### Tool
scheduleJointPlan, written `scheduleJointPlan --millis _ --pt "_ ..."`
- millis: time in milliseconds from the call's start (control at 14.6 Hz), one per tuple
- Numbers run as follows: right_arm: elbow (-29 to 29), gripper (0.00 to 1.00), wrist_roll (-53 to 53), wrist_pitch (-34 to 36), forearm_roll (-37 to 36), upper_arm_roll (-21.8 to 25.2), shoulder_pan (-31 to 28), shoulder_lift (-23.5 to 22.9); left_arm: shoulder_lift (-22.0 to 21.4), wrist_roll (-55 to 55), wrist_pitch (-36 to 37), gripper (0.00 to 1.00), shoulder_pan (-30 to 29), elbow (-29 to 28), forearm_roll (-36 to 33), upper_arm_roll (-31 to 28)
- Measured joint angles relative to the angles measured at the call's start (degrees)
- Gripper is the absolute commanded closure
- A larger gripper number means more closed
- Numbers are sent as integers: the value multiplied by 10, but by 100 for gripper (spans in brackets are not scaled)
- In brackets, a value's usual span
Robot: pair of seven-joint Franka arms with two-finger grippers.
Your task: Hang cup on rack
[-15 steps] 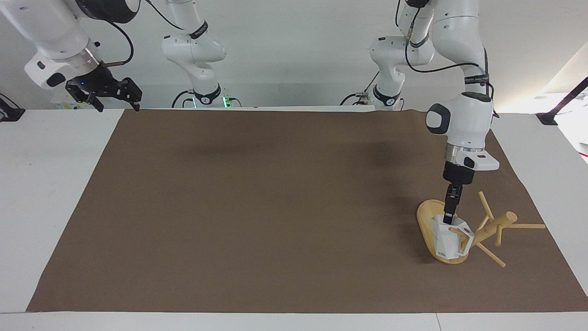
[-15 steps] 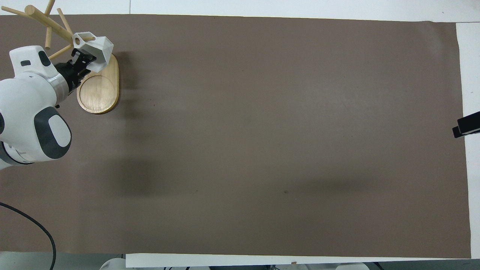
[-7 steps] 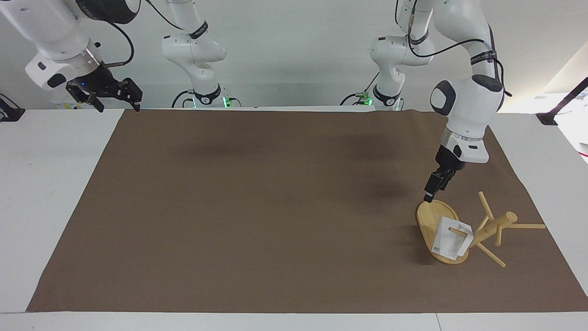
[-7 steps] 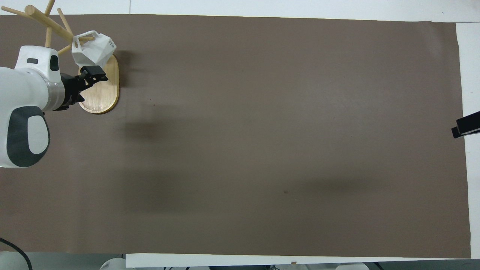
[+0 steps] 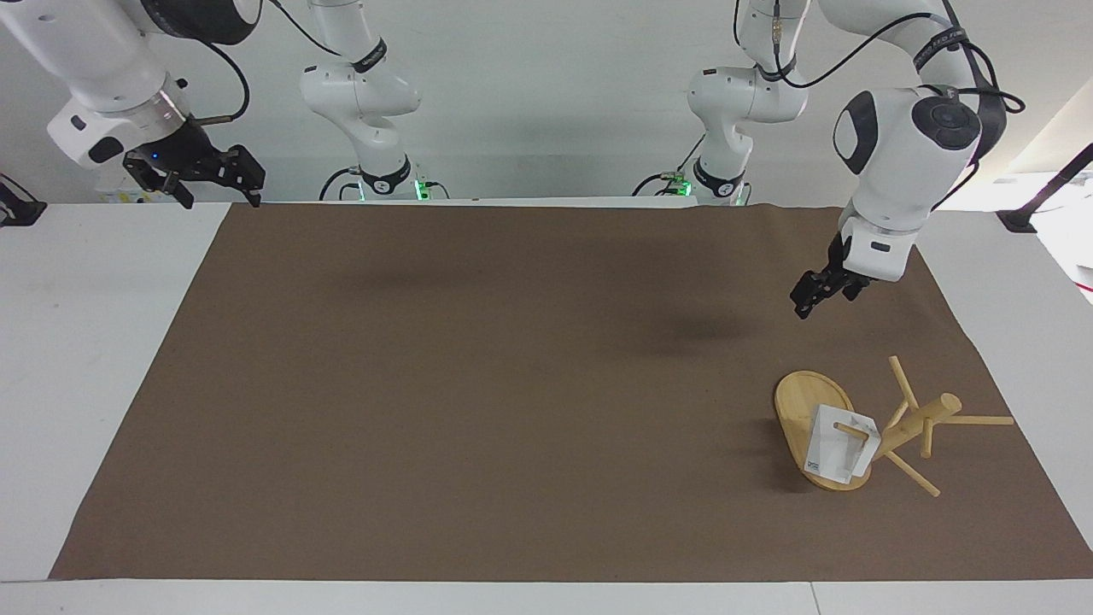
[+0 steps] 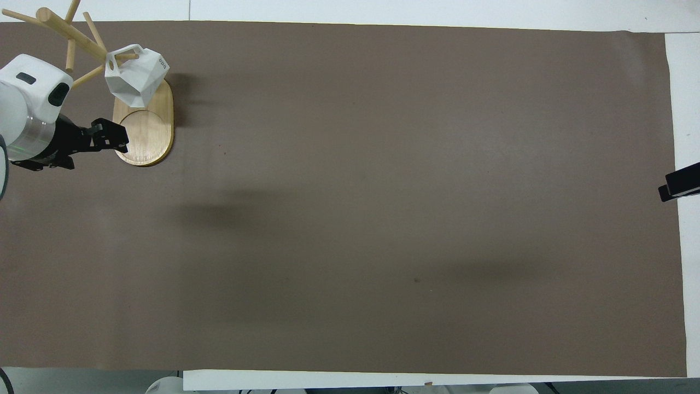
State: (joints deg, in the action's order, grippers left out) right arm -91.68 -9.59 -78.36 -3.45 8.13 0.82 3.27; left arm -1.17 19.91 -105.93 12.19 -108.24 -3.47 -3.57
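Observation:
The white faceted cup [image 5: 832, 448] [image 6: 136, 74] hangs by its handle on a thin peg of the bamboo rack [image 5: 918, 421] [image 6: 71, 34], above the part of the oval base [image 5: 794, 406] [image 6: 145, 137] that lies farther from the robots. Nothing grips it. My left gripper [image 5: 818, 301] [image 6: 112, 137] is open and empty, raised in the air over the brown mat beside the base's nearer end, clear of cup and pegs. My right gripper [image 5: 218, 192] [image 6: 678, 186] waits open and empty, raised by the middle of the mat's edge at the right arm's end.
A brown mat [image 5: 512, 384] covers most of the white table. The rack stands near the mat's corner at the left arm's end, with several pegs sticking out toward the mat's edges.
My left gripper let go of the cup, rose and drew back toward the robots. The cup swung down to hang from the peg. The right arm has not moved.

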Motion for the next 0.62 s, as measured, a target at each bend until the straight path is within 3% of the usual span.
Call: scheduleJointPlan --millis 275,618 --pt "0 1 0 0 0 0 0 0 -12 -81 103 0 -4 54 10 -2" --pt "0 1 0 0 0 0 0 0 -9 -182 212 0 -81 155 30 -5"
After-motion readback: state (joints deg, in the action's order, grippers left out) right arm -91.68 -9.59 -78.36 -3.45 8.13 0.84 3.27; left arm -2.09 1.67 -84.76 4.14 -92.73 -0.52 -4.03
